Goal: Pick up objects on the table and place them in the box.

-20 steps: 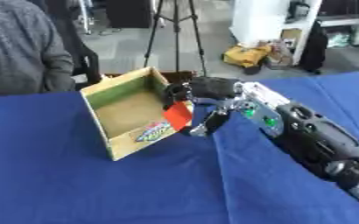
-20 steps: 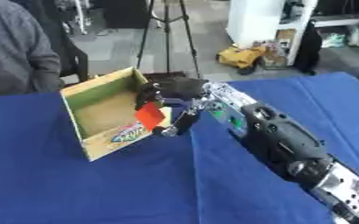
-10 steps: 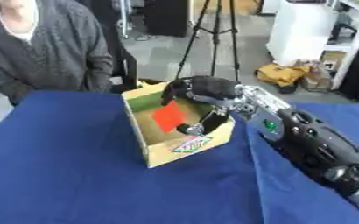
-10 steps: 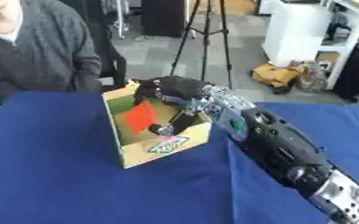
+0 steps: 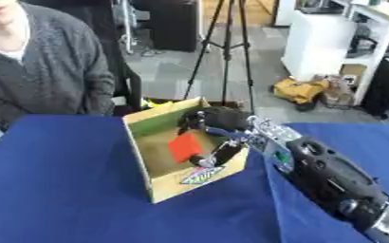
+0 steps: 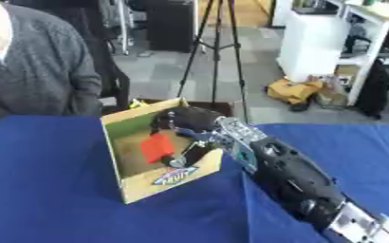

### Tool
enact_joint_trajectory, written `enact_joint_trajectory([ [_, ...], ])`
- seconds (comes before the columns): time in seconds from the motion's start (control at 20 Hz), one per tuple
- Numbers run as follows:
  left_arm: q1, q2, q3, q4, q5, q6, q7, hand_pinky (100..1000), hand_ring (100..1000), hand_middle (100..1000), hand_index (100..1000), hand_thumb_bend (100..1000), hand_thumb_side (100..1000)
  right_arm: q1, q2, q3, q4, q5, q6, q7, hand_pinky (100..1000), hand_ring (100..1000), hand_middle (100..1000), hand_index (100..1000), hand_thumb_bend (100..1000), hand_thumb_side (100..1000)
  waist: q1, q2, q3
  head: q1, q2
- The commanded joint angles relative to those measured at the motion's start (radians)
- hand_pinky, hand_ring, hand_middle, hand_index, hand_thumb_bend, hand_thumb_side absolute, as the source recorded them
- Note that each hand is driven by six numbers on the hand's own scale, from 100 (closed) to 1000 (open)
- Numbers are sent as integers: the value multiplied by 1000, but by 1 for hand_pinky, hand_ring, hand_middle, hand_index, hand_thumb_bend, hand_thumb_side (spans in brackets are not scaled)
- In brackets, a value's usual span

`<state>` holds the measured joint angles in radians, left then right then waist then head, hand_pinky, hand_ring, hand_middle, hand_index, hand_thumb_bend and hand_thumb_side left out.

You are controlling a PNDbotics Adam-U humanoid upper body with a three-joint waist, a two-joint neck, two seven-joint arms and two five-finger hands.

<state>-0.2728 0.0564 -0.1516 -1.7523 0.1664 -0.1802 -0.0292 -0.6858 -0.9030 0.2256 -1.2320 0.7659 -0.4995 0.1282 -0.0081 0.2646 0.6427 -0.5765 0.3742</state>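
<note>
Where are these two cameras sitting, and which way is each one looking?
Left eye view: in the robot's head, looking down over the blue table; its right arm enters from the lower right.
Right eye view: beside it, facing the same way, same arm showing.
Both share the cardboard box, with the right hand holding a red object inside.

Box (image 5: 174,176) opening occupied by right hand (image 5: 210,123) and red object (image 5: 184,146); right-side approach blocked by arm. Bench (image 5: 57,199) left of and before box unobstructed. Far edge bounded by person (image 5: 40,80).
</note>
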Motion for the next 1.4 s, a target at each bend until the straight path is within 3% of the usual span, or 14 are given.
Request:
enact_joint_trajectory([
  [0.05,-12,0,-1,-23,3,-2,-2,495,788,631,592,100,974,-9,-30,-15,19,37,2,-22,776,914,841,883,172,434,3,-14,-4,-4,-16],
  [0.2,-13,1,0,-23,1,-2,0,495,787,631,593,100,974,-7,-28,-15,24,51,4,-39,778,913,845,914,225,457,1,-15,-9,-6,-13],
  [0.45,-17,2,2,-24,-2,-2,3,495,787,630,594,100,974,-7,-28,-16,19,60,4,-58,782,916,854,944,355,692,-3,-17,-17,-5,-14],
  [0.65,-18,1,3,-23,-2,-2,5,495,786,630,594,100,974,-6,-29,-16,16,62,8,-65,784,919,860,950,383,825,-4,-16,-21,-5,-11],
  [0.85,-18,1,3,-24,-3,-3,5,495,786,630,594,100,974,-5,-29,-15,15,59,12,-68,784,919,860,950,383,825,-4,-16,-22,-5,-11],
  [0.9,-18,1,3,-23,-3,-3,5,495,786,629,594,100,974,-6,-29,-16,14,58,12,-69,769,909,848,920,181,737,-4,-16,-23,-5,-11],
  [0.95,-17,0,6,-23,-3,-3,7,495,786,629,594,100,974,-12,-22,-26,4,51,18,-75,769,909,848,920,181,737,-2,-16,-31,-3,-12],
  [1.0,-16,-1,9,-23,-4,-3,9,495,786,629,593,100,975,-16,-14,-39,-14,41,24,-86,759,909,838,888,100,626,0,-15,-42,1,-12],
  [1.05,-16,-1,12,-22,-5,-4,12,495,786,629,593,100,975,-15,-10,-49,-36,27,32,-100,759,909,838,888,100,626,0,-15,-51,4,-11],
  [1.1,-16,-1,15,-22,-6,-4,15,494,786,629,593,100,975,-13,-5,-59,-58,13,42,-113,745,920,825,852,100,539,2,-14,-62,8,-11],
  [1.35,-13,3,36,-13,-15,-8,35,494,787,629,592,100,976,13,31,-100,-169,-58,109,-185,721,970,802,773,100,549,9,-20,-139,42,-5],
  [1.4,-9,3,41,-9,-17,-8,40,494,787,629,592,100,978,24,42,-102,-192,-73,122,-199,715,992,797,745,100,606,11,-24,-157,55,2],
])
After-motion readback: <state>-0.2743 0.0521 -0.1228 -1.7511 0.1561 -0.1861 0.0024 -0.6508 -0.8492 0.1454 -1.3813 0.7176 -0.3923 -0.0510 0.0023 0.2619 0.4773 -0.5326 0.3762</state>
